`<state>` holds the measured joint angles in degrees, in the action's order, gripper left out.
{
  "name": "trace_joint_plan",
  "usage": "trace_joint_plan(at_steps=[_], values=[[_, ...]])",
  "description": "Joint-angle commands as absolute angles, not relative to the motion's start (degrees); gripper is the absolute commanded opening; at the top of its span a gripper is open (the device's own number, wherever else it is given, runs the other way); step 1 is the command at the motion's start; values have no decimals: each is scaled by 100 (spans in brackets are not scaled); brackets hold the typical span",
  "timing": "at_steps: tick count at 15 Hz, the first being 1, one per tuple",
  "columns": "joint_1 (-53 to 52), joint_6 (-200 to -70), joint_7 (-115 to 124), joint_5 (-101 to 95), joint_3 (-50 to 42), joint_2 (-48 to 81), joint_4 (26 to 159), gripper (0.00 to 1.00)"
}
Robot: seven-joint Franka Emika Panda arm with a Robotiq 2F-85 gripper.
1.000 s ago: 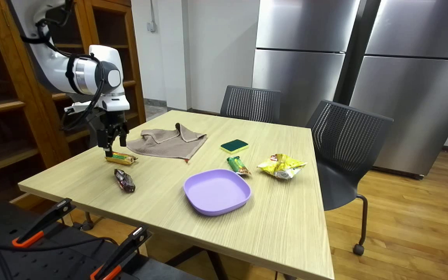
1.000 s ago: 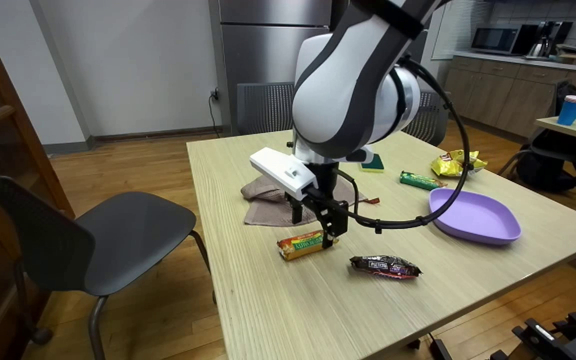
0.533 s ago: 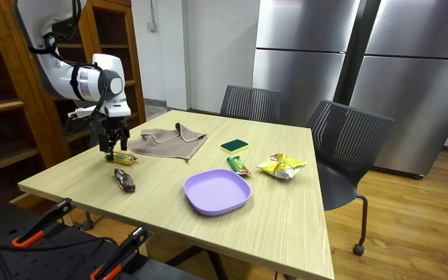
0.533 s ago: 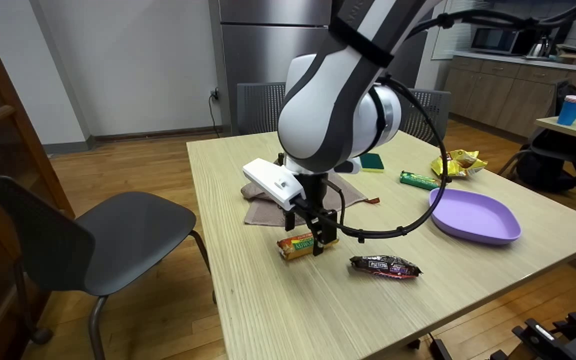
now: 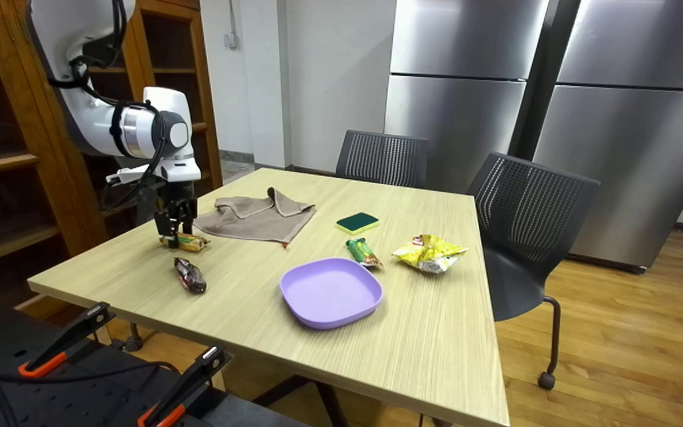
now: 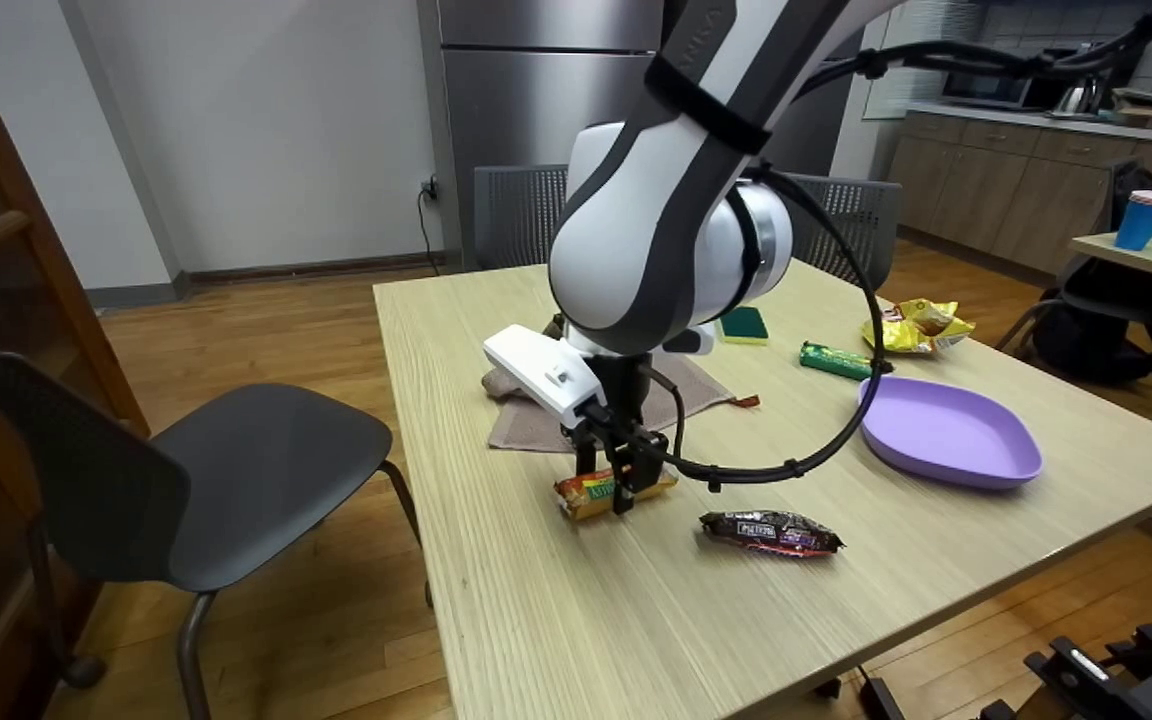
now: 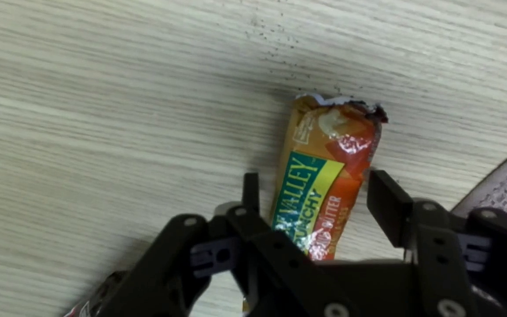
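A bar (image 7: 322, 178) is straddled by the gripper (image 7: 313, 189) on the table (image 6: 536, 620), between a towel (image 5: 252, 219) and a dark packet (image 6: 771, 533). The jaws are held part-way apart, with a gap seen at one side; no firm grip is shown. The bar is judged light, slick-skinned, stiff but crumbly; it is best taken gently across the middle, by its long sides. Compared with a second ago, the gripper is lowered and its jaws are drawn closer, while the bar is left in place.
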<state>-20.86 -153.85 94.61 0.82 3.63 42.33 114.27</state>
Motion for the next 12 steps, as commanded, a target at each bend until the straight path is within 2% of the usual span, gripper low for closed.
trace_joint_plan(at_steps=[1,3,4,12], values=[[-2147,-15211,9312,236,324,4221,11306,35],[-2058,-15223,9164,265,413,4171,11357,20],[-2042,-15230,9102,270,429,4141,11383,16],[-1870,-15037,8253,435,477,3670,11641,16]])
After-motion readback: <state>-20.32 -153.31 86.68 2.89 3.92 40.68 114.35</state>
